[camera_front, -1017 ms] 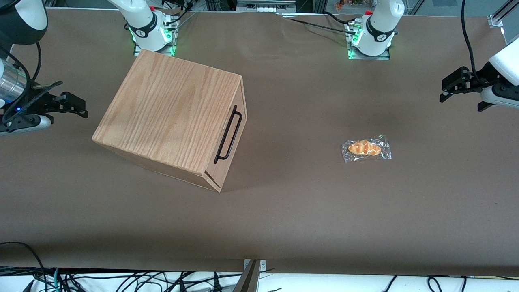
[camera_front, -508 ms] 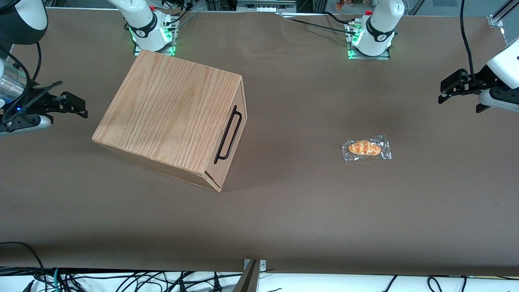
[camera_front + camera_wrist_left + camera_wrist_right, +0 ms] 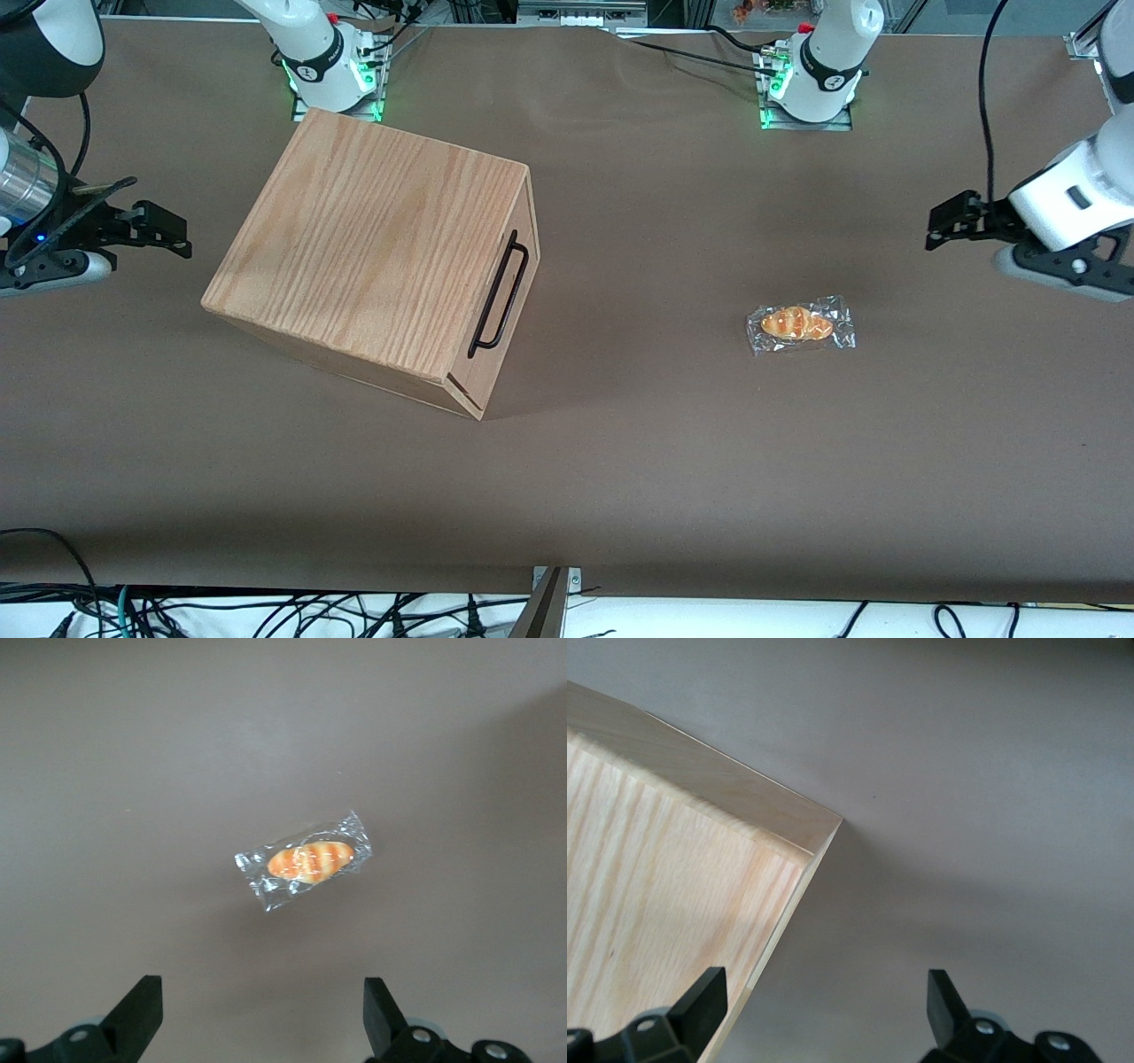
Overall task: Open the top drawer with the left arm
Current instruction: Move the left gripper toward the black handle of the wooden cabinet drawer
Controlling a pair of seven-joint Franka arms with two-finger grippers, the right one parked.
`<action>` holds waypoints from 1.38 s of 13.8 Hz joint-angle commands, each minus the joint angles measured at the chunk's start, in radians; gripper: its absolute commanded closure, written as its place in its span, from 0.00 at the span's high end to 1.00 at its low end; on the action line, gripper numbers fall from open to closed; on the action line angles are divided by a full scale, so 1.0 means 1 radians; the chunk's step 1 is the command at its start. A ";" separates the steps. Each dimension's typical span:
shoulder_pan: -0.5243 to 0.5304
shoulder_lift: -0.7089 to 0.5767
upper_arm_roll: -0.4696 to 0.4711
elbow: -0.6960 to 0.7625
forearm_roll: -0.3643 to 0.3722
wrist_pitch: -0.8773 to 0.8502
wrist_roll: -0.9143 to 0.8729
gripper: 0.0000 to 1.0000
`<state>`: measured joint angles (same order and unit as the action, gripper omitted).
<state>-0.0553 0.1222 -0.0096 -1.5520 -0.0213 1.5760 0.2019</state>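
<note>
Brown table: your oak-grain box stands toward the parked arm's end, its top drawer shut, black bar handle on its front. Your left arm hangs well apart; its pincer gapes wide, empty, above a clear-wrapped bread roll.

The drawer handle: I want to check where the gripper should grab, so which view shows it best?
The front view: the whole black handle shows on the closed drawer. The left wrist view shows only a wrapped bun below the open gripper; the right wrist view shows only the wooden box.
</note>
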 commanded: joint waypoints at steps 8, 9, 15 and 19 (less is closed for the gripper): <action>-0.254 0.184 -0.007 0.042 -0.256 0.042 -0.098 1.00; -0.289 0.216 -0.007 0.064 -0.284 0.053 -0.120 1.00; -0.455 0.339 -0.007 0.150 -0.408 0.277 -0.289 1.00; -0.558 0.404 -0.007 0.173 -0.443 0.445 -0.412 1.00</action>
<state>-0.5743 0.4757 -0.0308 -1.4353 -0.4381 1.9776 -0.1572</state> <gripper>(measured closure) 0.000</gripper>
